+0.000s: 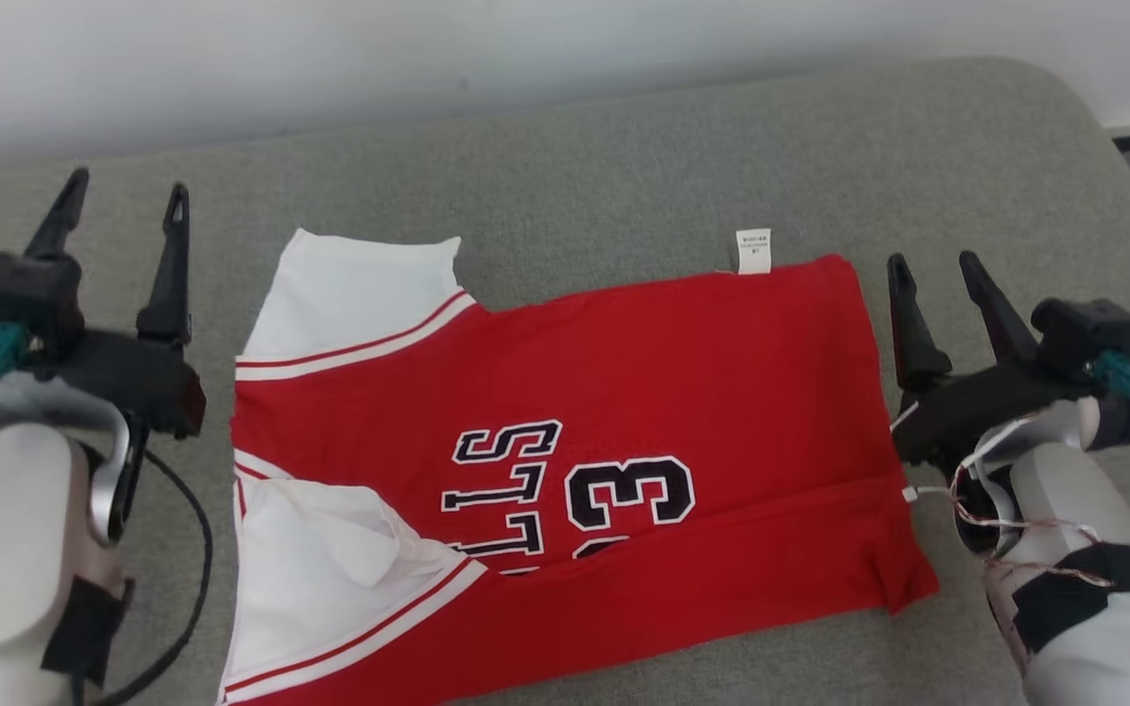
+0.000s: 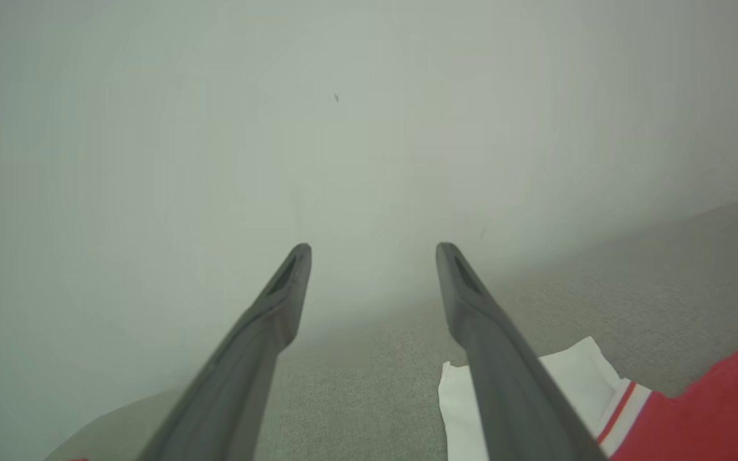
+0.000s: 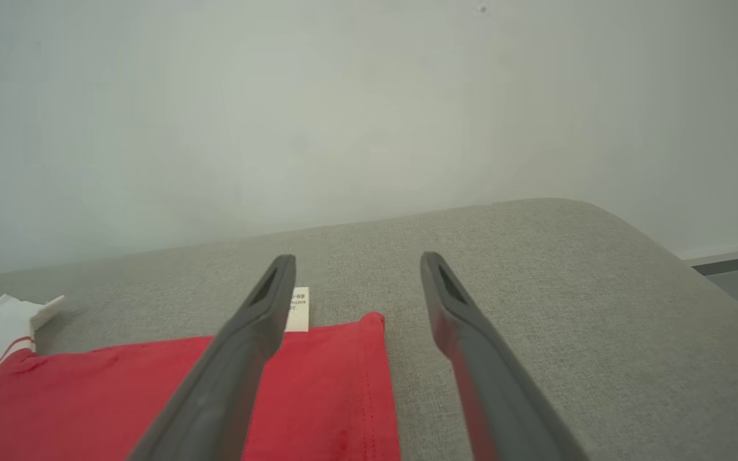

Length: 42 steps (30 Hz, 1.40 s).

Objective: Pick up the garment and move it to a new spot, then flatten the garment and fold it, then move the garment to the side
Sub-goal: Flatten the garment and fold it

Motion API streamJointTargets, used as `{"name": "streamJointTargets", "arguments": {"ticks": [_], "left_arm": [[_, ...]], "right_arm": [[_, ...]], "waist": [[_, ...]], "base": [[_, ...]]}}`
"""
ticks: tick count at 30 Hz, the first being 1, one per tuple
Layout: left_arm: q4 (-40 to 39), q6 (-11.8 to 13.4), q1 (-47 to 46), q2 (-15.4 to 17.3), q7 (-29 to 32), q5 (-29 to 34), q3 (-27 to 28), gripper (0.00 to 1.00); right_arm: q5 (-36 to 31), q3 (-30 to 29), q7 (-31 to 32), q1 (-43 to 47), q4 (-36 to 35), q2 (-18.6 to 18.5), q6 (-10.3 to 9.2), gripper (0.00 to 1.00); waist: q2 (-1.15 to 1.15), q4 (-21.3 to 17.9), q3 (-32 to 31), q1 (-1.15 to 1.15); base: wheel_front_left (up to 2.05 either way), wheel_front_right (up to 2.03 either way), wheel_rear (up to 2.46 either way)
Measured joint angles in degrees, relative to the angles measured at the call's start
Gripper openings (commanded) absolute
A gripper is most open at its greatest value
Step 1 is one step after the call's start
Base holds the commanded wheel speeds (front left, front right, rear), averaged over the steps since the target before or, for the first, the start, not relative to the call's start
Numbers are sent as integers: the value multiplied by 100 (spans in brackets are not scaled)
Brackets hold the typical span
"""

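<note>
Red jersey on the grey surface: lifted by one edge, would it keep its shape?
Likely floppy: the red jersey lies creased, near edge folded over. Probably light, being thin. Pushed, it may bunch on the textured grey surface.

Left claw (image 2: pixel 374 248): prongs were spread wide, nothing between them, aimed at a pale wall (image 2: pixel 215 128). Shirt (image 2: pixel 715 410) lay on the grey fabric surface (image 2: pixel 356 397) at lower right, red with a white sleeve (image 2: pixel 577 371); one finger (image 2: pixel 503 358) crossed the sleeve.

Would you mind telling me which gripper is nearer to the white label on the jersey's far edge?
The right. The right gripper hangs open just beside the label; the left gripper sits open past the opposite end of the jersey.
</note>
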Motion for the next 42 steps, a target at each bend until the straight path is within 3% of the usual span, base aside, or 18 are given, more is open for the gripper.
{"name": "streamJointTargets", "arguments": {"ticks": [7, 17, 29, 30, 31, 32, 42], "left_arm": [[867, -31, -1043, 310, 530, -431, -636, 100], [2024, -40, -1709, 675, 1156, -1091, -1421, 100], [2913, -40, -2229, 728, 1296, -1447, -1659, 100], [2984, -40, -2264, 701, 1359, -1477, -1695, 82], [3030, -38, -2285, 657, 1410, -1559, -1723, 11], [3075, -36, -2297, 613, 1432, -1656, -1726, 0], [2922, -40, -2339, 480, 1073, -2052, -2089, 0]], "right_arm": [[202, 439, -13, -956, 760, 0, 0, 100], [587, 1159, -148, -1641, 1386, 187, 0, 100], [1011, 1862, -215, -2040, 1695, 243, 0, 100], [1043, 1922, -219, -2072, 1715, 243, 0, 100], [1067, 1983, -220, -2100, 1739, 240, 0, 100], [1105, 2045, -220, -2118, 1766, 235, 0, 100], [1580, 2499, 98, -2212, 2023, 54, 0, 100]], "waist": [[0, -284, 600, 0], [0, -747, 1159, 0], [0, -963, 1475, -2], [-1, -966, 1479, -2], [-1, -965, 1476, -2], [-1, -959, 1467, -2], [-1, -716, 1265, -2]], "base": [[0, 0, 0], [0, 0, 0], [0, 0, 0], [0, 0, 0], [0, 0, 0], [0, 0, 0], [0, 0, 0]]}}
